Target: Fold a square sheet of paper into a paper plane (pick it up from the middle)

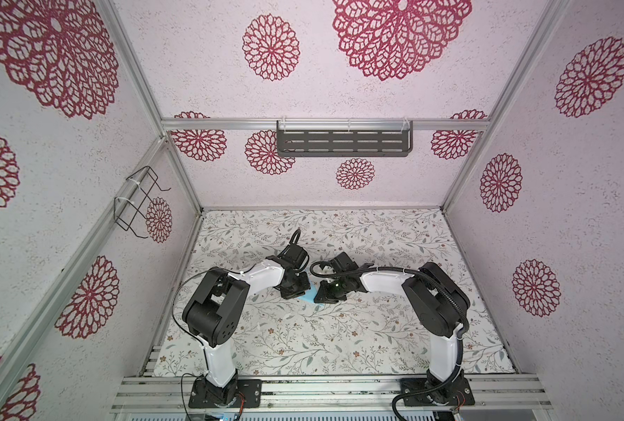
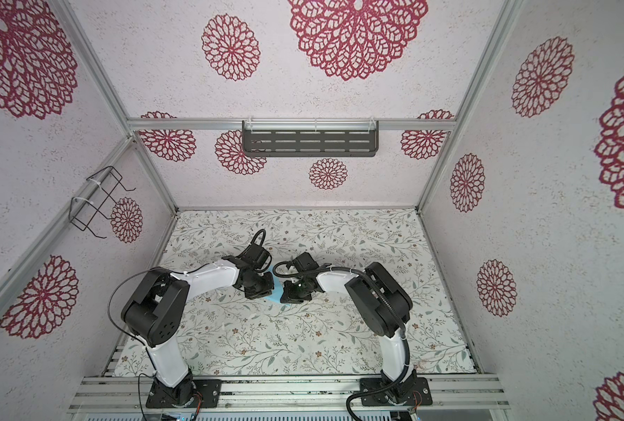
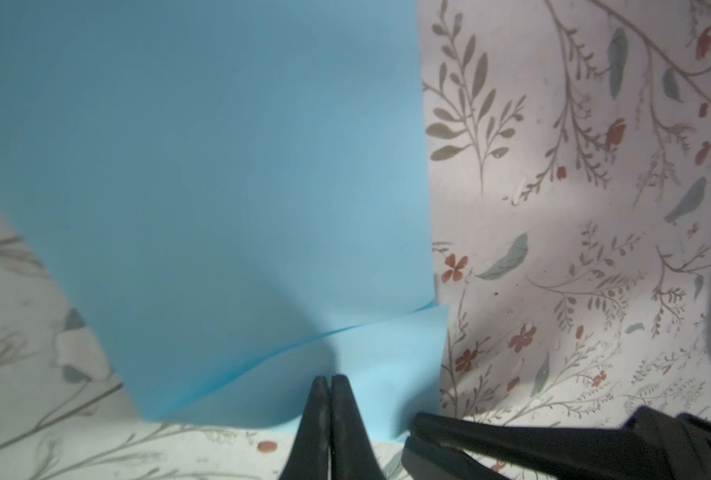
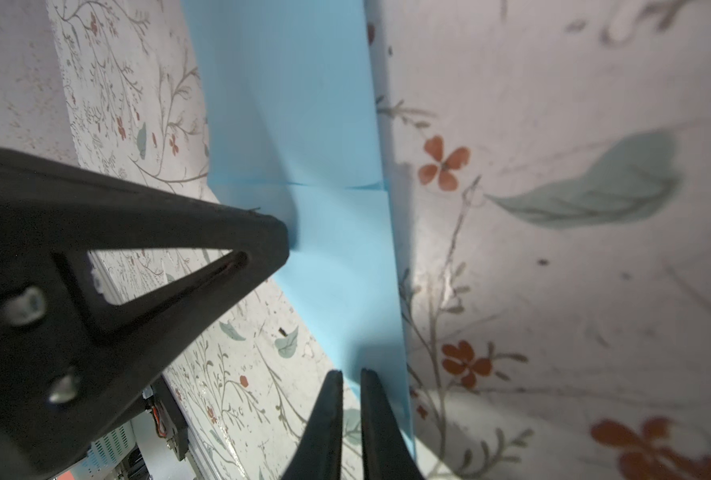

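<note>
Down low at the middle of the workspace, the left tool (image 3: pixel 325 380) is clenched tight. Its two black fingers are pressed together with nothing showing between them, and its tip rests on the square sheet of light-blue paper (image 3: pixel 221 166). To my eye it is working as a presser, pinning the sheet or flattening a crease, not lifting it.

Just beside it, the right tool (image 4: pixel 350 374) stands over one end of the same sheet, its jaws almost together with a thin slit between them. I cannot tell whether any paper is nipped in that slit.

The sheet lies on the pale bench printed with leaves and small red flowers (image 3: pixel 595 249). It is doubled over: the upper layer falls a little short, so a strip of the lower one shows past its edge. In both top views the two wrists crowd over the sheet and only a sliver of blue shows. Judging by that, this is an early fold, far from a pointed dart.
</note>
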